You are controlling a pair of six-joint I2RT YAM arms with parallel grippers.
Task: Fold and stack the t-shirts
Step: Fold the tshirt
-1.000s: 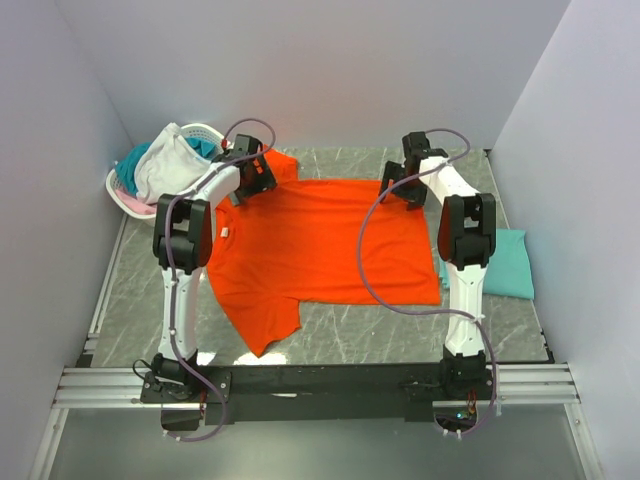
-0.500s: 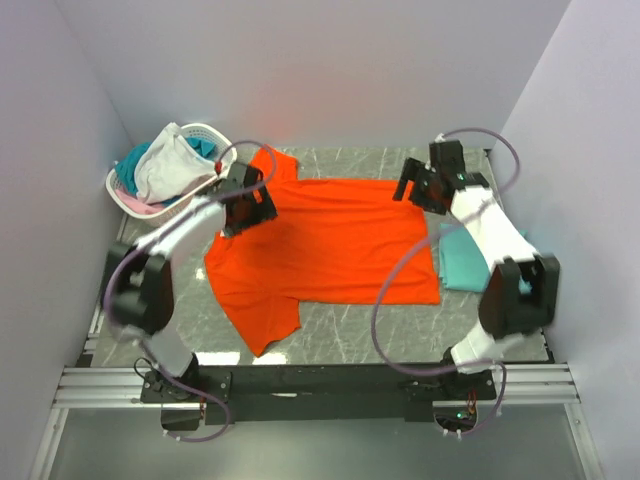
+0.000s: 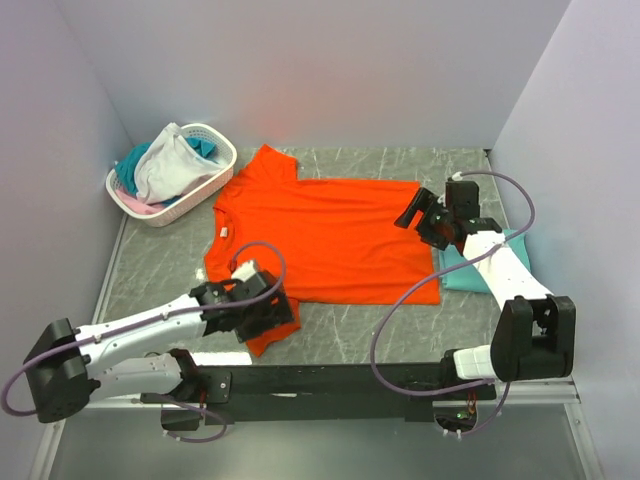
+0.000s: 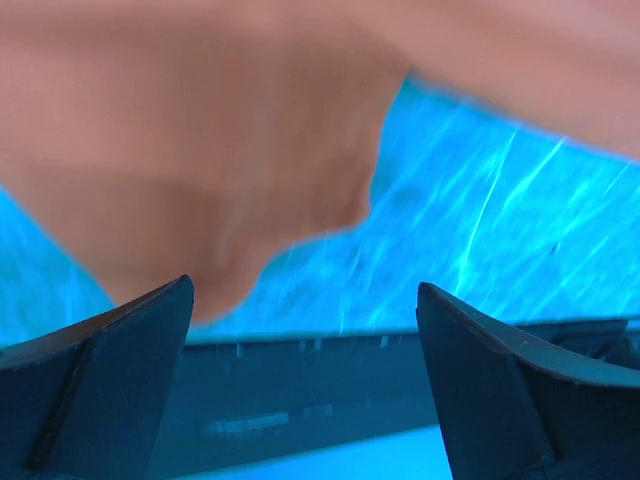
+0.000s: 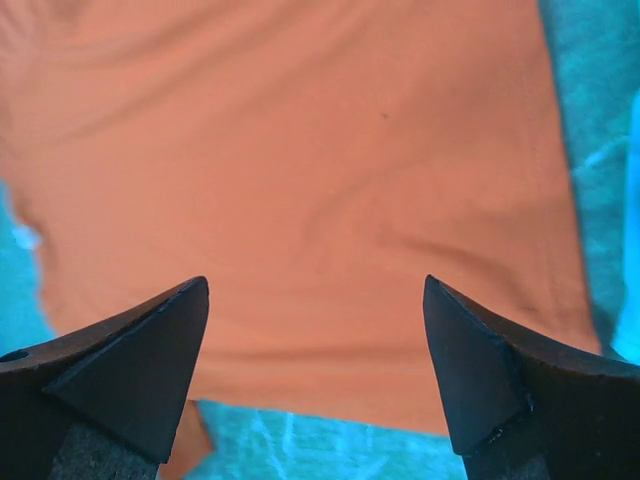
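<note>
The orange t-shirt (image 3: 325, 235) lies spread flat on the grey table, its collar to the left; it also fills the right wrist view (image 5: 300, 170). My left gripper (image 3: 268, 318) hangs open low over the shirt's near sleeve (image 3: 262, 342), and that sleeve shows as a blurred orange patch (image 4: 190, 150) ahead of the gripper (image 4: 305, 330). My right gripper (image 3: 410, 214) is open above the shirt's right hem, with nothing between its fingers (image 5: 315, 330). A folded teal t-shirt (image 3: 478, 272) lies to the right, partly under the right arm.
A white perforated basket (image 3: 205, 185) at the far left holds white, teal and pink garments (image 3: 165, 165). The black rail (image 3: 330, 380) with both arm bases runs along the near edge and shows in the left wrist view (image 4: 300, 400). Walls close in on three sides.
My left arm has swung from the far sleeve by the basket down to the near sleeve. My right arm has pulled back from the shirt's far right corner toward the teal shirt. Both stayed open.
</note>
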